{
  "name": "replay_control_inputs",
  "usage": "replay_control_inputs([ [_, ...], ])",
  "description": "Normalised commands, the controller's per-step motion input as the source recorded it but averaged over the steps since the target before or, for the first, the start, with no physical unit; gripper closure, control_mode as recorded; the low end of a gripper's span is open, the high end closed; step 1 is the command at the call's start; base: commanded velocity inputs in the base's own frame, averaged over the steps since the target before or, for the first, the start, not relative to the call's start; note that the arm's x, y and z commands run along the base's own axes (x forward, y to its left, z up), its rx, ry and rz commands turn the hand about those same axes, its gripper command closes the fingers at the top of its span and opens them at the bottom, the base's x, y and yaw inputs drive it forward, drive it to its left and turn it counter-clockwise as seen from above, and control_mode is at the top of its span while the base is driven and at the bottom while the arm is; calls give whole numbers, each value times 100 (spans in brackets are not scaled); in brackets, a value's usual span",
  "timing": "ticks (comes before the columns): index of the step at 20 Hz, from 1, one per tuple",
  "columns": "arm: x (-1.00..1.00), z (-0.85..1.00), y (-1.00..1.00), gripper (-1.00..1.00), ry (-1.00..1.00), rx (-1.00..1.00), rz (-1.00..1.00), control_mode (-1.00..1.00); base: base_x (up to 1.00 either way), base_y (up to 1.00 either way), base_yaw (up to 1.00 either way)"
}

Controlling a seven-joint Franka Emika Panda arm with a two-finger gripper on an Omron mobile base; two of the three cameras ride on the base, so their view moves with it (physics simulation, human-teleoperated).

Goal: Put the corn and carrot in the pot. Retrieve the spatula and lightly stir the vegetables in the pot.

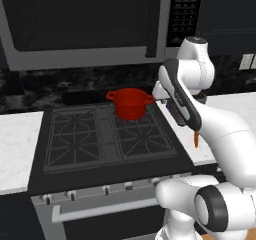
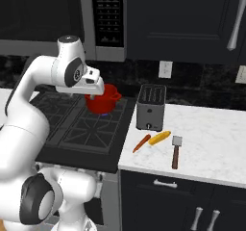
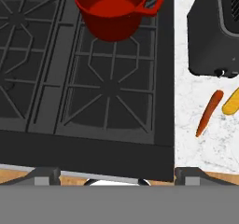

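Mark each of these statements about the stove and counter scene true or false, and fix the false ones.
1. The red pot sits on the stove. True.
2. The carrot is already in the pot. False: it lies on the white counter beside the corn.
3. The spatula lies on the counter. True.
4. The gripper holds the spatula. False: its jaws are open and empty.
5. The toaster stands on the stove. False: it stands on the counter.

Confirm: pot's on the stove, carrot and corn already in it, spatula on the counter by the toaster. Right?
Not quite. The pot is empty in the hand view. The carrot and corn lie on the counter in front of the toaster, as the right base view shows. The pot is on the stove; the spatula is on the counter.
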Motion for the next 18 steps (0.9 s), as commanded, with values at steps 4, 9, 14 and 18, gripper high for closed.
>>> replay_control_inputs([
  [4, 0, 0, 0, -100, 0, 0, 0, 100, 11, -60, 0],
  [9, 12, -12, -43, -100, 0, 1, 0, -100, 0, 0, 0],
  [14, 7, -55, -67, -100, 5, 0, 0, -100, 0, 0, 0],
  [18, 19, -75, -44, -100, 10, 0, -1, -100, 0, 0, 0],
])
